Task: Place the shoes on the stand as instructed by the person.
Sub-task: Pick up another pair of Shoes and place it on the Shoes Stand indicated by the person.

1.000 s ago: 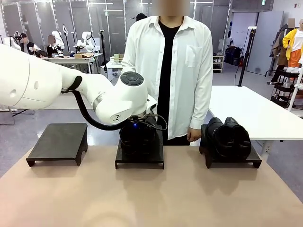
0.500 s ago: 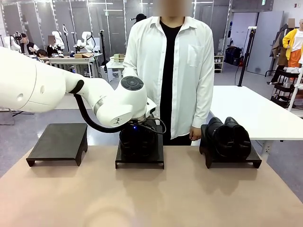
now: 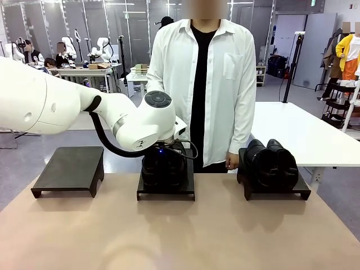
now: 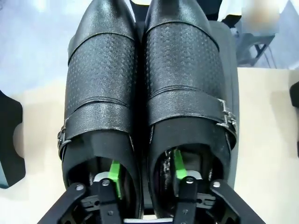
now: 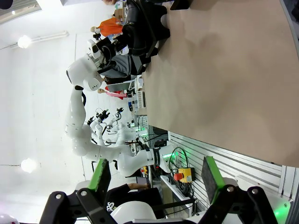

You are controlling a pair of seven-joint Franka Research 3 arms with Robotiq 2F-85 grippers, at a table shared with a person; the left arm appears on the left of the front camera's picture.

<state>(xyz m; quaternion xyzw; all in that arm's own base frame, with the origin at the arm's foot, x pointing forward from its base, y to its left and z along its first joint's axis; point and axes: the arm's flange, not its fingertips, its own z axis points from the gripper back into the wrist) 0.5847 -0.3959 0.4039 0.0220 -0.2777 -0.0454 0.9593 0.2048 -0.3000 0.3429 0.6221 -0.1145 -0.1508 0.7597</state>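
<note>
Since the earlier front picture my left arm has shifted very little: the big white joint sits a touch lower and more to the right, and the person's hand at the centre right has shifted slightly toward the right stand.

The desk [image 3: 225, 236] fills the lower half of the front view and carries three dark stands in a row. The left stand [image 3: 70, 169] has nothing on its top. The middle stand [image 3: 166, 188] carries one pair of shoes [image 4: 145, 84], and the right stand [image 3: 275, 188] carries the second pair [image 3: 270, 163]. The person [image 3: 202, 84] stands behind, at the top centre.

My left pincer [image 4: 145, 175] is at the bottom centre of the wrist view, with one green finger inside each shoe, at the heel openings. The fingers are spread apart and I do not think they press the inner walls now, so the pair seems to rest on the stand by its own weight. My right pincer [image 5: 154, 179] is wide open, holding nothing, far from the shoes.

I judge the leather stiff and glossy, so rather slippery on the outside, and each pair moderately heavy. The two adjoining inner walls at the heels look to me the best place to take hold, because they are firm and keep both shoes together.
</note>
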